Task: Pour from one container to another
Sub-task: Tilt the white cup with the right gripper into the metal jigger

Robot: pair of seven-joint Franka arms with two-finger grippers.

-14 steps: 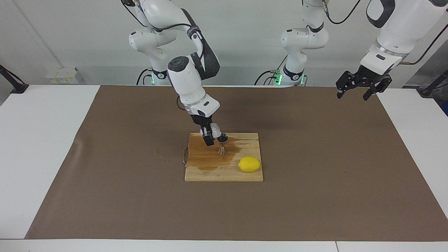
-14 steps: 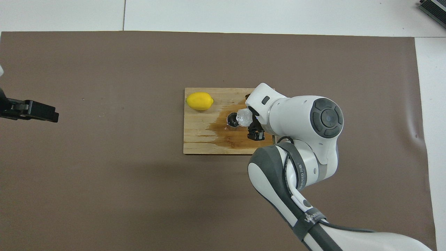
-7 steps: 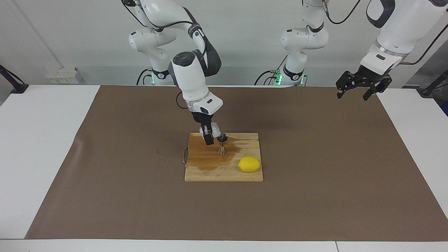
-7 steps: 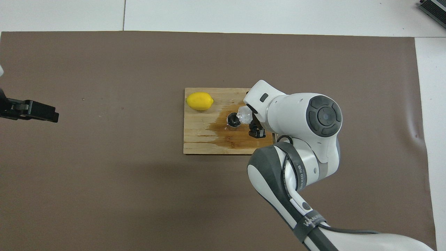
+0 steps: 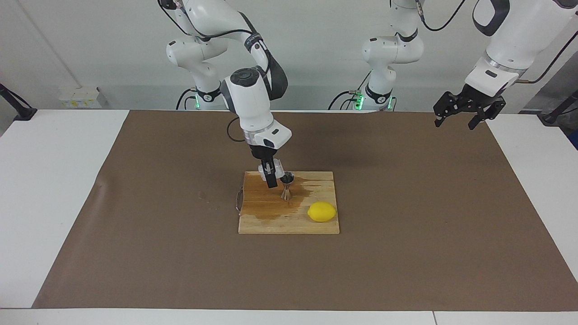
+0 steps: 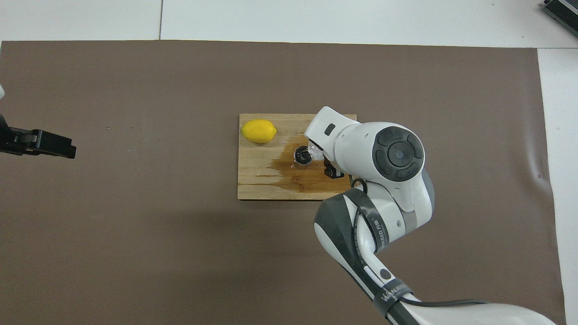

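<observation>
Here, the right gripper (image 5: 272,175) holds the plastic cup (image 5: 278,170) tilted at the jigger (image 5: 287,187) on the cutting board (image 5: 289,223).

The jigger stands upright near the middle of the cutting board, within a dark wet patch (image 5: 271,208). The right gripper, clamped on the translucent cup, hangs over the cutting board with the cup's mouth just beside the jigger's upper rim. A lemon (image 5: 322,211) lies on the cutting board, farther from the robots than the jigger. The left gripper (image 5: 457,118), fingers spread, waits raised well apart from the cutting board, toward the left arm's end of the table.
</observation>
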